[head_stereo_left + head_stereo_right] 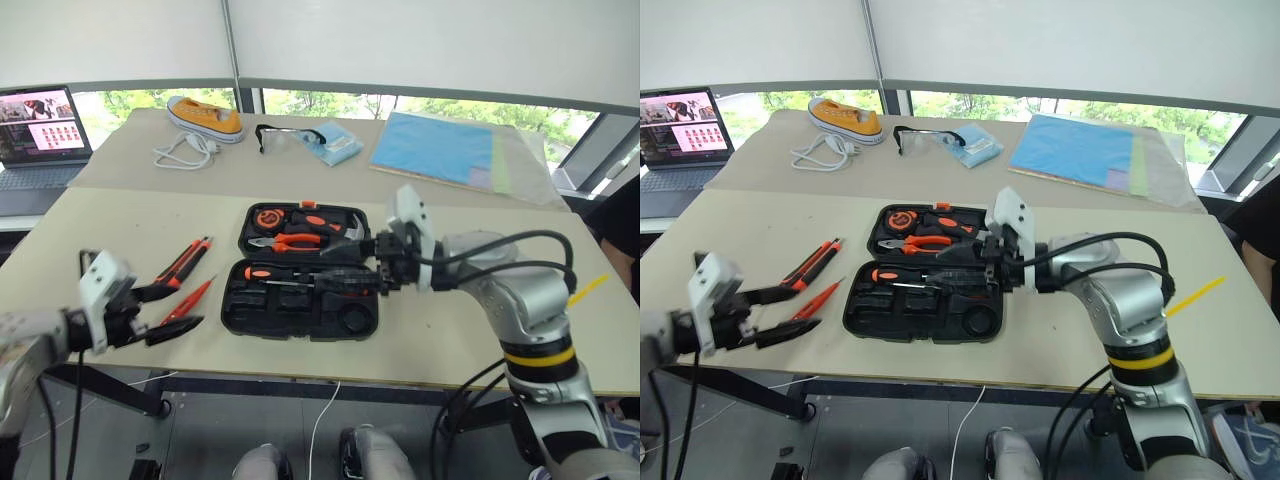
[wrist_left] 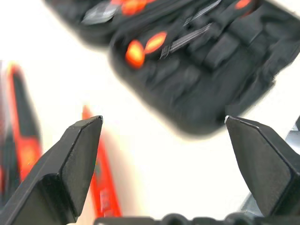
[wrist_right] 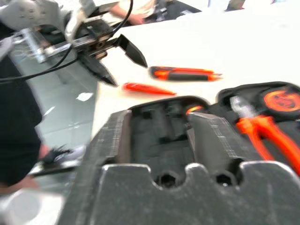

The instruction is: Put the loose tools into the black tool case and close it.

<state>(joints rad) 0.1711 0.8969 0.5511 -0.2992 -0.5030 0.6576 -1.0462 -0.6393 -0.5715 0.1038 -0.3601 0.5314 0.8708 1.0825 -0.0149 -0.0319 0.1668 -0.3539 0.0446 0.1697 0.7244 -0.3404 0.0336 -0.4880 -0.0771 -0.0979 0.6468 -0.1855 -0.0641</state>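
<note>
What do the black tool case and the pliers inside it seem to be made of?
The black tool case looks like matte moulded plastic: dull surface, tool-shaped recesses. The pliers seem to have bare steel jaws, grey and faintly shiny, with orange handles that are probably plastic or rubber; the pictures cannot settle which.

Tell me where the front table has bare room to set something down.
Free: the tabletop right of the black tool case, and the strip behind the case. Crowded: left of the case, where the utility knife, tester screwdriver and open left gripper sit.
</note>
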